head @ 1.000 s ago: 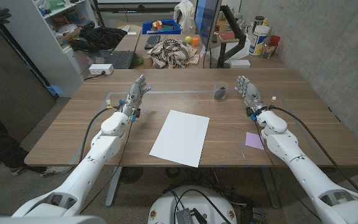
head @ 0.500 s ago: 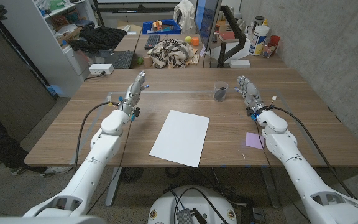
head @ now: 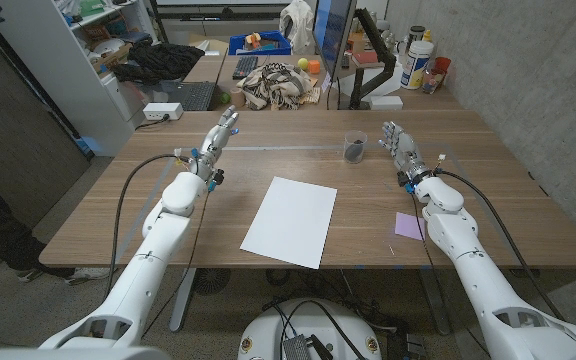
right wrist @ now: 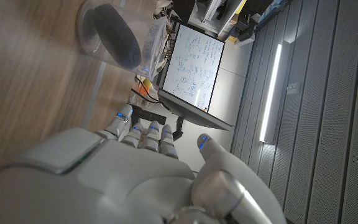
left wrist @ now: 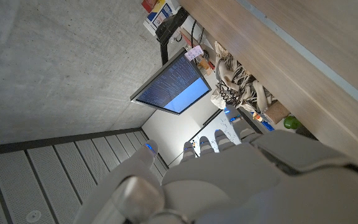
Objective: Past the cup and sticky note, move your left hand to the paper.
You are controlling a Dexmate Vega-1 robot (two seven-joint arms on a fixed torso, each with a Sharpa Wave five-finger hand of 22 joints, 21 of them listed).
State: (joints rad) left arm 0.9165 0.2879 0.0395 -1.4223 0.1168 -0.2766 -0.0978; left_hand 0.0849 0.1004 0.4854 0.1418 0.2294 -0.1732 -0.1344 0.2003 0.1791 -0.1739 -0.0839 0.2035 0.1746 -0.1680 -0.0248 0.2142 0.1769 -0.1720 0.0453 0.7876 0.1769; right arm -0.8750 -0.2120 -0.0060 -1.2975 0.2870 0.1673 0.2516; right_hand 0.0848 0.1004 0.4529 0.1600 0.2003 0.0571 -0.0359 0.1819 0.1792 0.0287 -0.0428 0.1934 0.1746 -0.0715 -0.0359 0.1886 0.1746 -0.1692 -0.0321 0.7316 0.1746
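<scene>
The left hand [head: 217, 140] hovers over the far left part of the table [head: 118, 205], fingers stretched out and apart, holding nothing; the right hand [head: 399, 148] stands likewise bare-fingered at the far right, just beside the cup [head: 354, 147]; the paper [head: 290, 220] lies flat in the middle near the front edge, well apart from both hands.

The risk, as I judge it: the left hand is reaching away from the paper, so a long sweep back toward the middle could drag its fingertips over the sheet and skid it, since a loose page on smooth wood slides easily; a descent too steep might crease a corner; the cup and the note [head: 408, 224] sit on the right side, well clear of the left arm's likely path, so knocking them looks improbable unless the hand overshoots across the sheet.

Count: one paper; one cup, with something dark inside; one note, purple; two hands.
</scene>
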